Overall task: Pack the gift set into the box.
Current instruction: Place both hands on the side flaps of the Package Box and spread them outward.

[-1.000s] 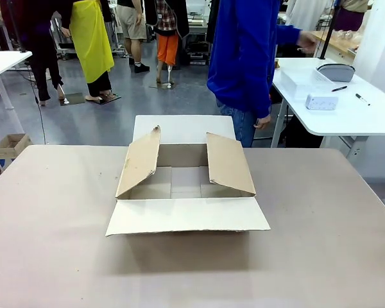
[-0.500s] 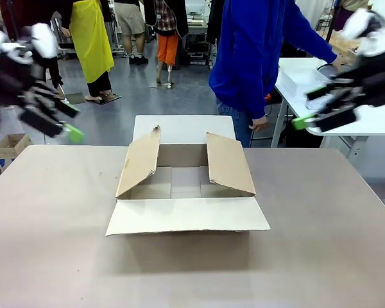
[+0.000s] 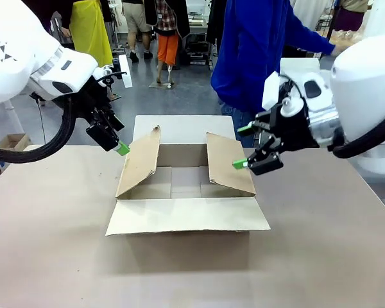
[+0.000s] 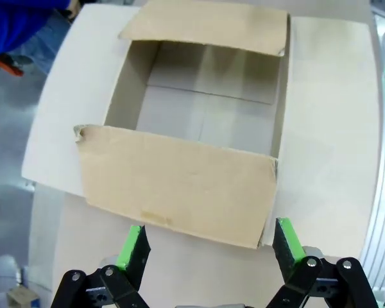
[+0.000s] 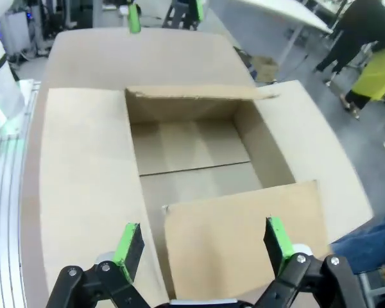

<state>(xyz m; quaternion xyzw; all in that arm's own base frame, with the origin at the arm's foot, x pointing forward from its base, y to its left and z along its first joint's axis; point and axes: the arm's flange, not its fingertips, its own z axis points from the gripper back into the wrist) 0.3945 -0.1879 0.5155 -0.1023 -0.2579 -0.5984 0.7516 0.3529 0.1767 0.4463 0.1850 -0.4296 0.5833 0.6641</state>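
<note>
Box (image 3: 186,183): open, interior bare, near flap laid flat.
Left gripper (image 4: 208,244): spread wide, empty, just outside the box's left flap (image 3: 139,163).
Right gripper (image 3: 242,146): spread wide, empty, beside the box's right flap (image 3: 230,163).
Step judged: flaps addressed before packing; next, they are to be held apart.

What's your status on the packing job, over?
Left gripper open, near left flap. Right gripper open, near right flap. Box empty. Both side flaps lean in over the opening.

Plain brown box (image 3: 186,216), taupe table (image 3: 51,256), black left gripper (image 4: 208,247) and right gripper (image 5: 202,247), green pads (image 4: 129,247).
</note>
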